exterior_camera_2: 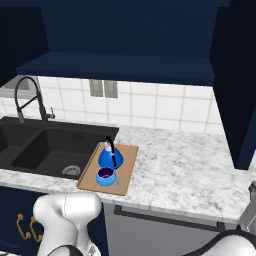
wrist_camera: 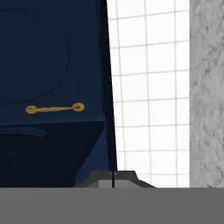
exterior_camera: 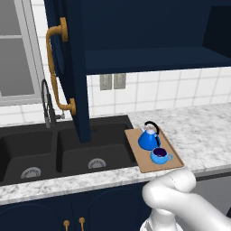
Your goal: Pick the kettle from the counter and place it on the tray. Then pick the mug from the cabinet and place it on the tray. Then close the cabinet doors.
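Speckled marble counter (exterior_camera: 203, 131) runs rightward from the black double sink (exterior_camera: 54, 149); at frame centre the tray (exterior_camera: 140, 155) carries kettle (exterior_camera: 148, 137) and mug (exterior_camera: 159, 155); cabinet doors (exterior_camera: 67, 67) hang open above; gripper (wrist_camera: 113, 178) pinched shut, empty.

Tray with kettle and mug on the marble counter beside the sink

We see the speckled white-and-grey counter (exterior_camera: 203, 131) running around the black double sink (exterior_camera: 63, 151), and on it, just right of the sink, lies the light-brown wooden tray (exterior_camera: 142, 160). On the tray stand the blue kettle (exterior_camera: 148, 137) upright at the far end and the squat light-blue mug (exterior_camera: 159, 155) just in front of it, nearer the counter's front edge. Above, we see the navy shelf (exterior_camera: 153, 61) of the open wall cabinet (exterior_camera_2: 130, 25).
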Available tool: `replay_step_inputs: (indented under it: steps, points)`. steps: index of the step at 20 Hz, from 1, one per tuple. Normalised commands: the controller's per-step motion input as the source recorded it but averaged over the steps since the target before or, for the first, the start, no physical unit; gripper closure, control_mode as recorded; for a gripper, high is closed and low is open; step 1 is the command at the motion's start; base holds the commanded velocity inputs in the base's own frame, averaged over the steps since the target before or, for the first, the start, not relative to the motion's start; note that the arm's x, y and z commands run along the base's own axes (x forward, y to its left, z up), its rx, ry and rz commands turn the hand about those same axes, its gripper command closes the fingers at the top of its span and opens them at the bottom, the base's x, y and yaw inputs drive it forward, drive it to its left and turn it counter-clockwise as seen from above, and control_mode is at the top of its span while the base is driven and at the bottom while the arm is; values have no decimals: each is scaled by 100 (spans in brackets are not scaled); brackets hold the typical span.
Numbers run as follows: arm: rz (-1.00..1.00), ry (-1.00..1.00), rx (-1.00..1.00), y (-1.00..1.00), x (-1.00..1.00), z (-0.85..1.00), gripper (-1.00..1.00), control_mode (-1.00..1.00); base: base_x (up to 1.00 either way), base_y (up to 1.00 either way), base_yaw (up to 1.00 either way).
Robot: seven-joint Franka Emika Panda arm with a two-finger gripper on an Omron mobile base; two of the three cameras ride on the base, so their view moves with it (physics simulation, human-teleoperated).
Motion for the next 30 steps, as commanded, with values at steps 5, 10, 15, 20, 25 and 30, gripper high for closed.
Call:
replay_step_inputs:
  steps: [5,10,15,20,25,30]
  points:
    - [-3,-38,6,-15,46,-2,100,-100,0,0,0]
    - [-3,-10,5,-13,15,27,100,-100,0,0,0]
    - [-2,-13,7,-14,14,13,100,-100,0,0,0]
    - [2,-10,-1,0,17,44,100,-100,0,0,0]
    - [18,-8,-11,2,1,42,100,-100,0,0,0]
    - [23,-7,-24,10,0,22,100,-100,0,0,0]
